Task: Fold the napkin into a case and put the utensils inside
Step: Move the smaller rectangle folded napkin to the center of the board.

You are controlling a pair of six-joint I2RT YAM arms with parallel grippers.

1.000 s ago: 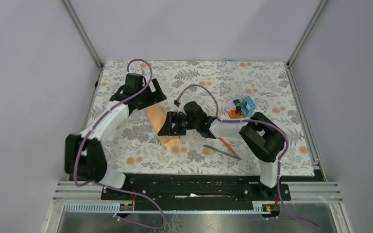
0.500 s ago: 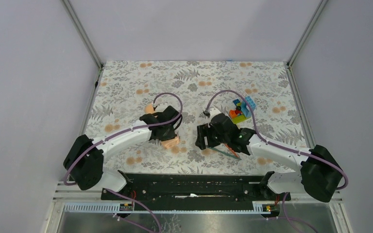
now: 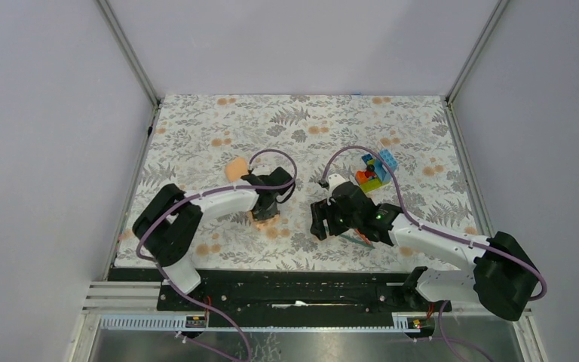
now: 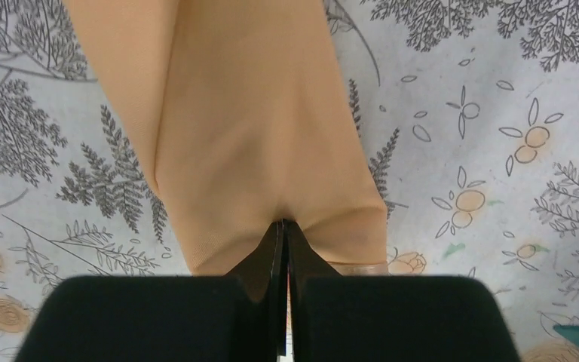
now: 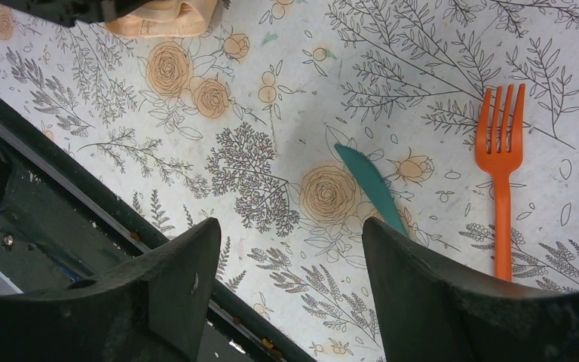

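**A:** What are the left fingers doing?

**B:** The left fingers (image 4: 271, 253) are pressed together with no gap between them. Their tips pinch the near end of the napkin (image 4: 256, 128). The peach-orange cloth puckers right where they meet.

**A:** Where does the napkin lie?

**B:** It lies on the desk (image 3: 422, 128), left of centre, folded into a long narrow strip. In the left wrist view the strip runs straight away from the fingers, flat on the floral surface. From the top camera, the left arm's wrist covers its middle. One end shows beyond the wrist and the other shows nearer the arm bases.

**A:** And the right fingers?

**B:** The right fingers (image 5: 430, 294) are spread wide, with nothing gripped between them. They point down at the desk, right of centre. In the right wrist view the teal knife (image 5: 369, 185) lies on the desk in the gap between them. Its lower end is hidden behind one finger. I cannot tell whether that finger touches it.

**A:** Where is the other utensil?

**B:** The orange fork (image 5: 501, 173) lies flat near the knife, off to one side of the gap. Both utensils are well apart from the napkin, whose end shows in the top left corner of that same view.

**A:** Anything else on the desk?

**B:** A cluster of multicoloured toy blocks (image 3: 373, 170) sits near the right arm's wrist, on its far side.
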